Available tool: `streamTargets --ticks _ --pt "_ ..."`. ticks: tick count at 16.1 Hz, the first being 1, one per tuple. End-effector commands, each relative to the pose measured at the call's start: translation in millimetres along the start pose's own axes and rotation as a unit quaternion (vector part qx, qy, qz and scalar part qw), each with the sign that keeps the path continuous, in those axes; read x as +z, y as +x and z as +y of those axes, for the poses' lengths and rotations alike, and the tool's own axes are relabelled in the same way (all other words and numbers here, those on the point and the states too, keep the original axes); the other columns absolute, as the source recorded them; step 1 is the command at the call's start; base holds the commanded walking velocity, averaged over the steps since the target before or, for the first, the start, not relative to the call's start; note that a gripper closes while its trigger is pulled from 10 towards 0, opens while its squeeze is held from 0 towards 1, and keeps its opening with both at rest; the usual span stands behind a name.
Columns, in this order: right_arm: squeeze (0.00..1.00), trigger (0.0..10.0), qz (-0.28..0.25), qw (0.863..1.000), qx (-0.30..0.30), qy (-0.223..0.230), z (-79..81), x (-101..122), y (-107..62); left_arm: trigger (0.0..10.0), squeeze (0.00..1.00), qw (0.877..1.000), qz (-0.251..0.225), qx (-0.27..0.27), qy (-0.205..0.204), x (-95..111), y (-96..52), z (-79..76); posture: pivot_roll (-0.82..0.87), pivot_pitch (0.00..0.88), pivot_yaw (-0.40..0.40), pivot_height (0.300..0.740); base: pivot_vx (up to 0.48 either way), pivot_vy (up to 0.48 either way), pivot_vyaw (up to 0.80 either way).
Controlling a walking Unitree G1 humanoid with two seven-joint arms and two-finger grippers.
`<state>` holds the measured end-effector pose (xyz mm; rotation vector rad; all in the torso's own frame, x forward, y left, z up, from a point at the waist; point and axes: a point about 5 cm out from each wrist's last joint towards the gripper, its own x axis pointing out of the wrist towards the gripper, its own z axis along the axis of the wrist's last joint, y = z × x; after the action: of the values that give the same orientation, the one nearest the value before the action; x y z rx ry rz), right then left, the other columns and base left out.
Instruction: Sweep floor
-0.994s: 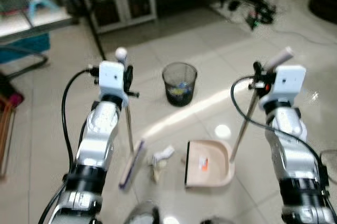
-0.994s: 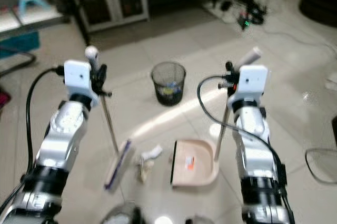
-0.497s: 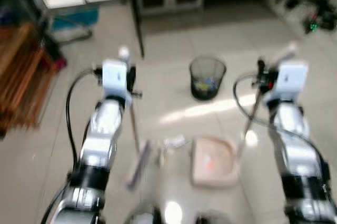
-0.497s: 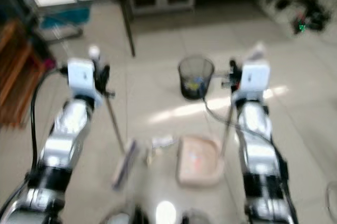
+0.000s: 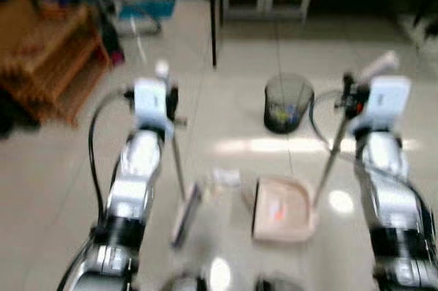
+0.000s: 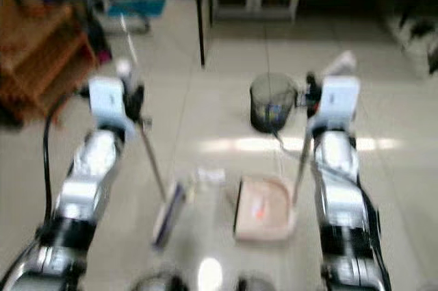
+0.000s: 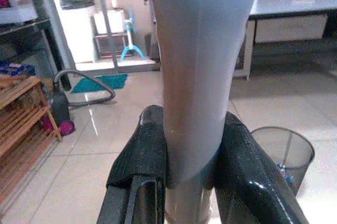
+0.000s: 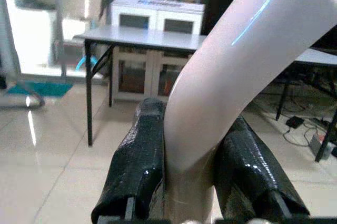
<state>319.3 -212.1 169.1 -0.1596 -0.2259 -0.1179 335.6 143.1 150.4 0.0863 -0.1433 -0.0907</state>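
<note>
On the tiled floor (image 5: 61, 188), a black mesh wastebasket (image 5: 288, 103) holds coloured scraps beyond the pink dustpan (image 5: 282, 209), whose handle the right gripper (image 8: 192, 174) clamps, while the left gripper (image 7: 192, 168) clamps the broom (image 5: 185, 212) beside crumpled paper (image 5: 222, 180).

Both silver arms are raised in front of the robot, bent at the elbow, with the wrists level at about the same height. The left gripper (image 7: 190, 182) has its two black fingers (image 7: 142, 161) clamped against a pale handle. The right gripper (image 8: 189, 176) grips likewise, its fingers (image 8: 138, 161) pressed on either side of a cream handle.
</note>
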Motion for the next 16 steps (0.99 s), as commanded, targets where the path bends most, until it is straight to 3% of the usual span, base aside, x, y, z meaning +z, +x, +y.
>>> streamTargets --ticks 1,4,7,10,12,16 --pt "0.0 10.0 -0.021 1.0 0.006 0.002 5.7 8.1 1.0 10.0 0.0 1.0 -0.005 0.011 0.016 1.6 -2.5 9.5 -0.04 0.113 0.059 0.74 0.0 -0.412 0.58" --pt "0.0 10.0 -0.005 1.0 -0.005 0.015 4.1 3.4 -1.8 10.0 0.0 1.0 -0.006 0.018 0.025 1.1 -1.4 11.0 -0.05 0.121 0.058 0.74 0.0 -0.409 0.0" --pt "0.0 10.0 0.02 0.999 -0.028 0.003 -0.3 -4.3 -11.6 10.0 0.0 1.0 0.001 0.012 0.017 0.1 -4.4 7.7 -0.05 0.129 0.057 0.74 0.0 0.0 0.0" --pt "0.0 10.0 0.036 0.998 -0.038 0.02 -1.5 -12.5 -25.0 10.0 0.0 1.0 0.001 0.001 0.013 -2.3 -8.9 6.3 -0.05 0.126 0.053 0.74 0.0 0.0 0.0" --pt "0.0 10.0 0.045 0.996 -0.052 0.048 -1.0 -15.5 -26.8 10.0 0.0 1.0 0.0 -0.005 0.018 -1.1 -8.4 5.9 -0.05 0.13 0.056 0.74 0.0 0.0 0.0" --pt "0.0 10.0 0.05 0.996 -0.056 0.046 -1.6 -15.7 -27.1 10.0 0.0 1.0 -0.008 -0.008 0.003 2.6 -7.2 5.7 -0.05 0.132 0.058 0.74 0.0 0.0 -0.13"
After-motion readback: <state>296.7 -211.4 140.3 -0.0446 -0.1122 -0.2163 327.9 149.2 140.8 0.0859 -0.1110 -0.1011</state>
